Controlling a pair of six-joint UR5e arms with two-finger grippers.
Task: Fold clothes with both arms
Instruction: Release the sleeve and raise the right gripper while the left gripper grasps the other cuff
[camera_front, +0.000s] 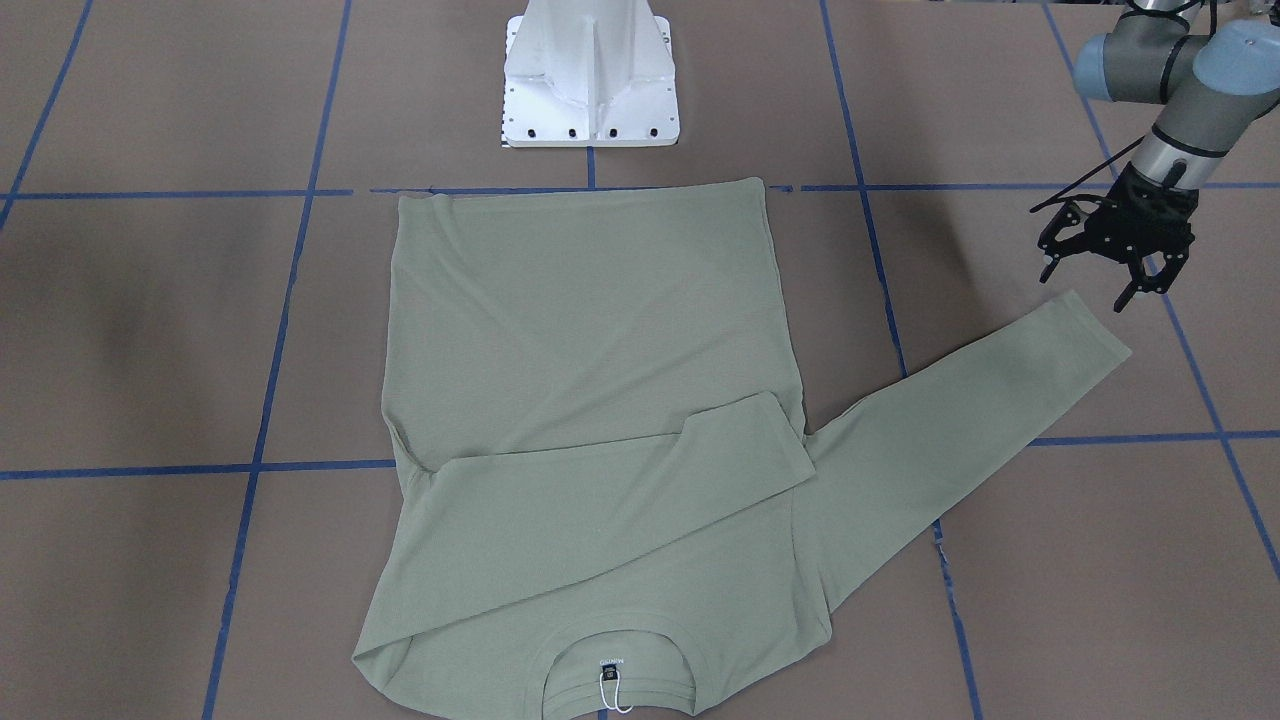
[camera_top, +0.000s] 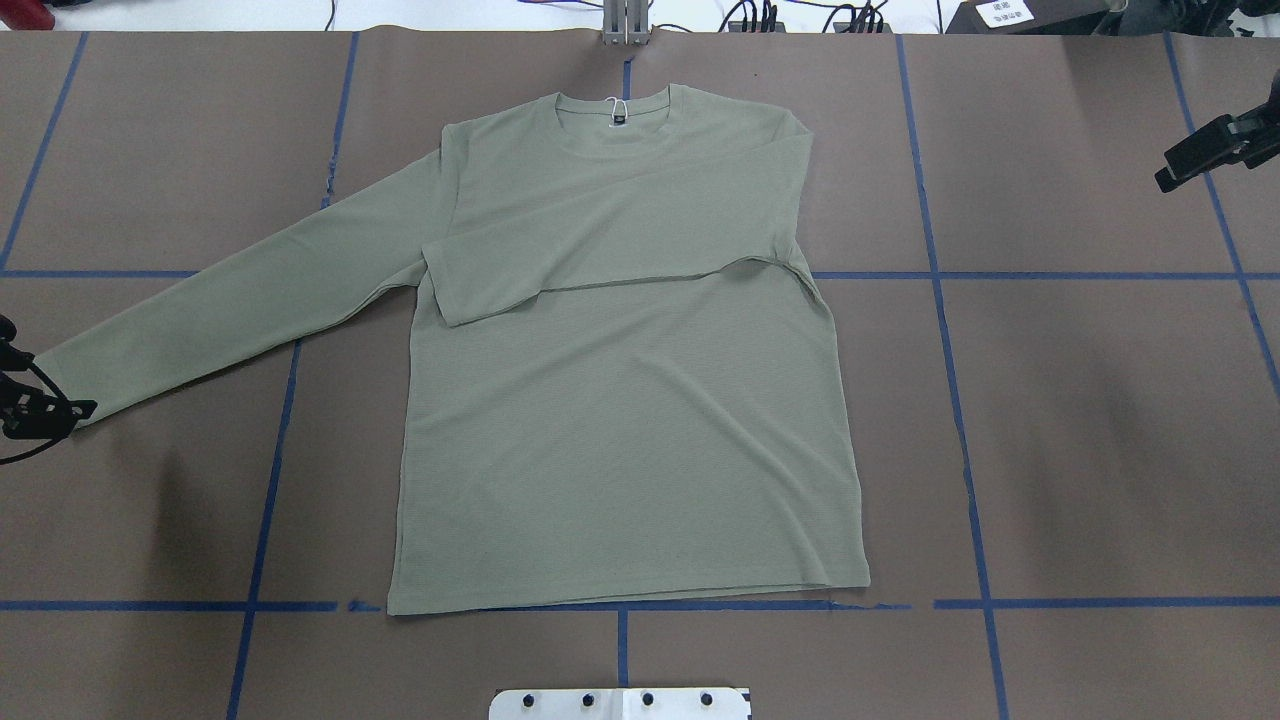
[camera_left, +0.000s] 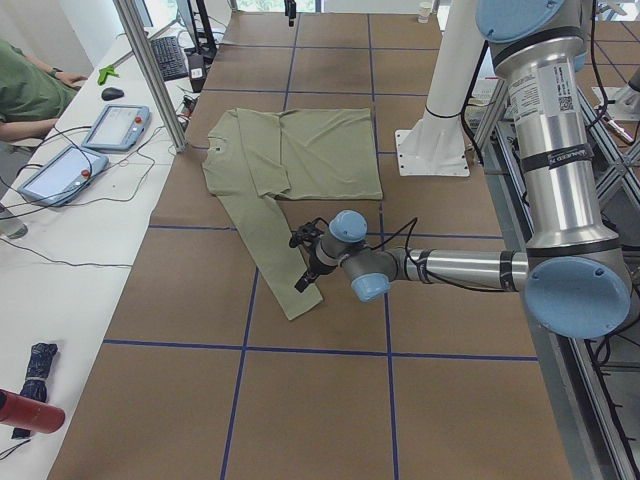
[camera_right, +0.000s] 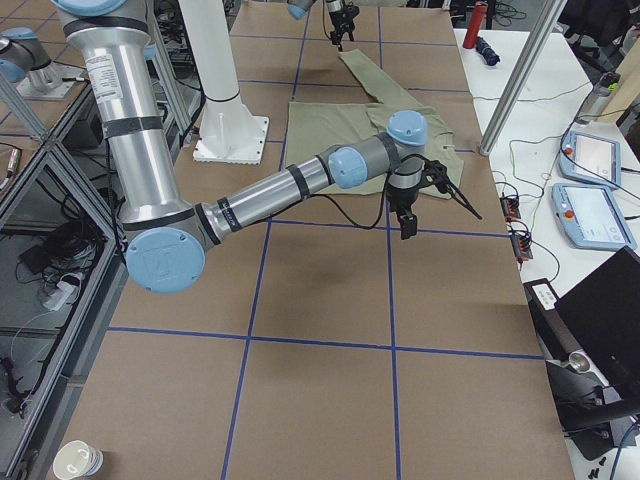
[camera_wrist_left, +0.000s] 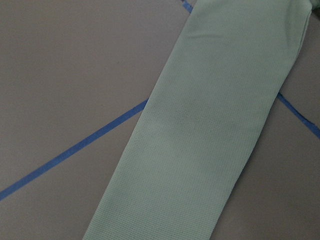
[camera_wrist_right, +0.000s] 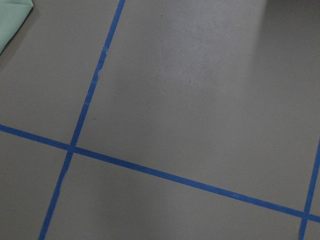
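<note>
- The pale green shirt lies flat, front up, at the middle of the brown table. In the overhead view its collar is at 12 o'clock and its hem at 6 o'clock, toward the white pedestal.
- The folded sleeve lies across the chest; the outstretched sleeve runs flat toward 8 o'clock, crossing a blue tape line.
- The left claw hangs at that sleeve's cuff with fingers spread and nothing between them; it does not touch the cloth.
- The right claw sits at 2 o'clock, well apart from the shirt; whether it is spread or pressed together cannot be told.
</note>
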